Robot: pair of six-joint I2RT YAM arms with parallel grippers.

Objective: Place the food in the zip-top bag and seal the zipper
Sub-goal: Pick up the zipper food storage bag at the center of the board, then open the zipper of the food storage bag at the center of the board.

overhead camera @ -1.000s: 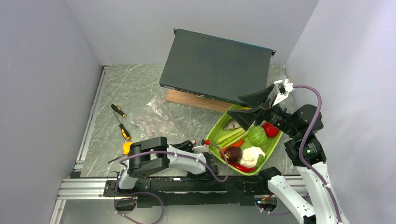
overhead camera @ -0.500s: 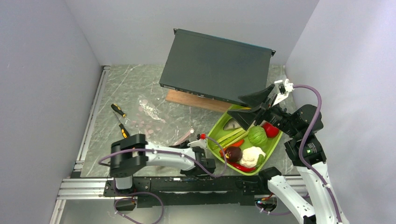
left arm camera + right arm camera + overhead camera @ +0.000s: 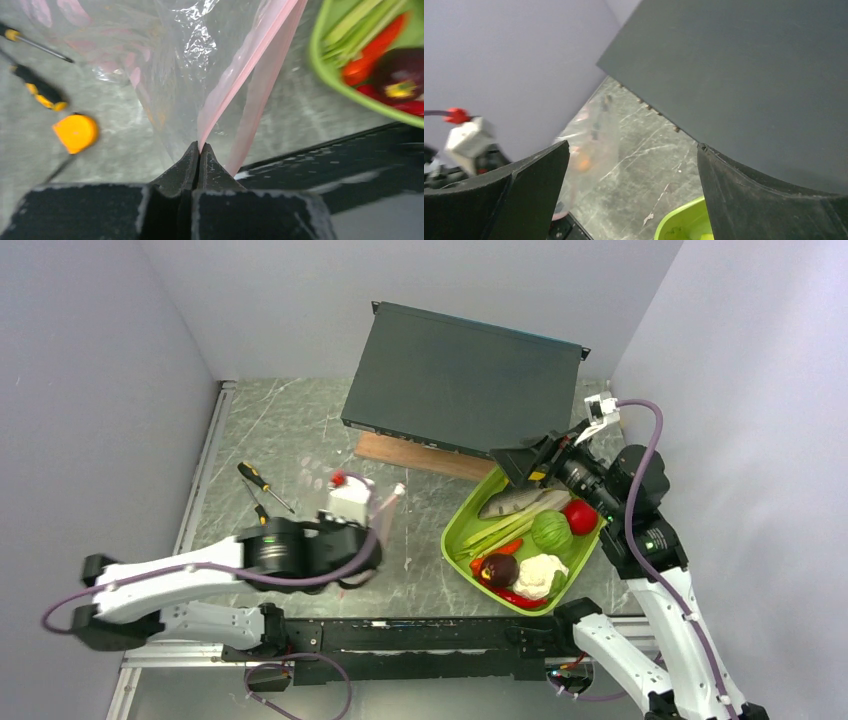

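Two steps outstanding, by the look of things: loading, then sealing. Across the whole floor, a marbled table (image 3: 300, 420); at its back, tilted, a dark box (image 3: 465, 385), no part of the job. Right of centre, a green tray (image 3: 463, 512). Left of that, the bag (image 3: 165, 60), held up at the mouth, with no food seen inside. Clamped on one lip of the mouth (image 3: 240, 67), around the middle of its length: the left gripper (image 3: 199, 146), tips pressed together on the pink strip, with the other pink lip hanging free beside it, so mouth apparently parted. Above the tray's far end: the right gripper (image 3: 633, 150), fingers spread wide, gripping nothing. All in the tray, well apart from the bag: the food (image 3: 520, 550), namely fish (image 3: 512, 502), cabbage (image 3: 550, 531), tomato (image 3: 580, 516), cauliflower (image 3: 538, 575), purple ball (image 3: 500, 568), stalks (image 3: 495, 532), chili (image 3: 518, 598). Beside the bag, two screwdrivers (image 3: 262, 477). Step in hand, most likely: presenting the mouth to the right gripper. Next: move the right gripper left to the bag and close on its mouth; as it closes, let the left pinch go.
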